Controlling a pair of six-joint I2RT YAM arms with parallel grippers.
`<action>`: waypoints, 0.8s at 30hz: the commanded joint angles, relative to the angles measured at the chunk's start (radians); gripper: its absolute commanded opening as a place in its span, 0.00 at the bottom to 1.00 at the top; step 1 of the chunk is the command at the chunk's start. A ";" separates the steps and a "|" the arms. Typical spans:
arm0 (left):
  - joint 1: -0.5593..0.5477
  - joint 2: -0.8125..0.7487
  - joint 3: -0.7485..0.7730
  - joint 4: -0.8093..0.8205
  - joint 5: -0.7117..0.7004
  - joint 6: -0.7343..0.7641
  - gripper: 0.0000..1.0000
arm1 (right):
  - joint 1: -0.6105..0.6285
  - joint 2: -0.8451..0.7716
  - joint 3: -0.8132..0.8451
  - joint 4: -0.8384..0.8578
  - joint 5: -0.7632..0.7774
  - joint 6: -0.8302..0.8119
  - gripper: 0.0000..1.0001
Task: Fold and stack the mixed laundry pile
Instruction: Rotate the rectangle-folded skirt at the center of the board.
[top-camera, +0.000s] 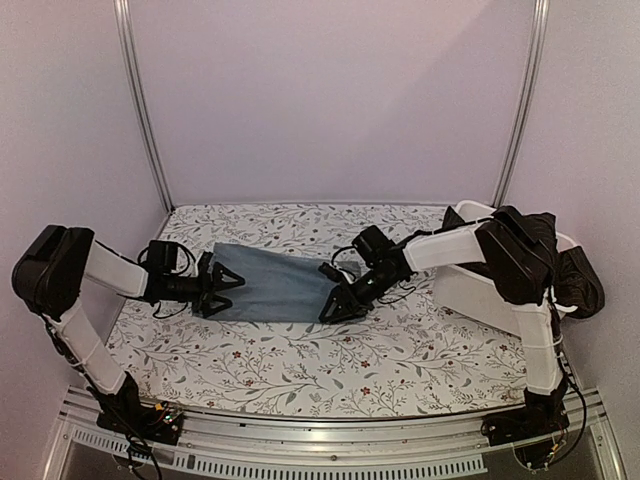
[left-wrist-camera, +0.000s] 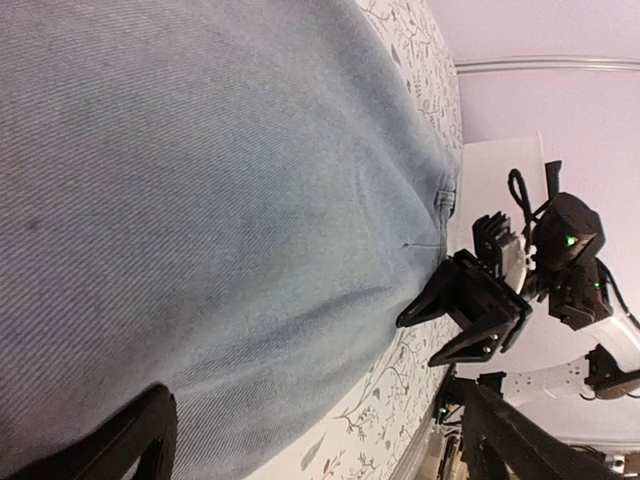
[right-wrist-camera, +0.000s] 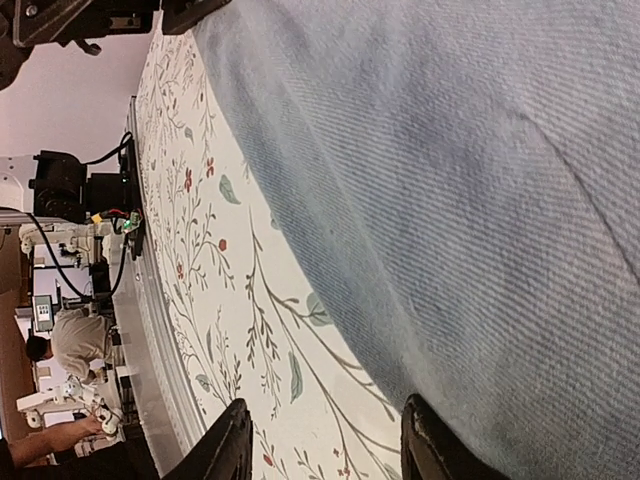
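Denim piece (top-camera: 268, 283), light blue, lies flat on the bench (top-camera: 350, 360) between our two claws. We judge the first fold is starting. Our left claw (top-camera: 235, 293) gapes wide at one end. Our right claw (top-camera: 328, 295), half-spread astride the other edge, must open next. We count one denim, two claws, and one bin (top-camera: 470, 295) of dark cloth (top-camera: 580, 280) behind the right claw.

We found the denim piece (top-camera: 270, 285) flat on the table cover (top-camera: 400, 350), mid-table toward the far edge. The left gripper (top-camera: 235, 290) sat at its left end, the right gripper (top-camera: 332, 293) at its near right corner. The bin (top-camera: 470, 290) stood at the right edge, dark garments (top-camera: 575, 280) heaped in it.
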 joint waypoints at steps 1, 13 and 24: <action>0.120 0.012 -0.035 -0.167 -0.164 0.070 1.00 | 0.010 -0.009 -0.087 -0.188 0.079 -0.036 0.50; 0.061 -0.169 0.324 -0.484 -0.250 0.242 1.00 | -0.063 -0.149 0.238 -0.139 0.019 -0.035 0.54; 0.002 0.064 0.510 -0.437 -0.342 0.212 0.98 | -0.078 0.213 0.621 -0.162 0.107 0.008 0.39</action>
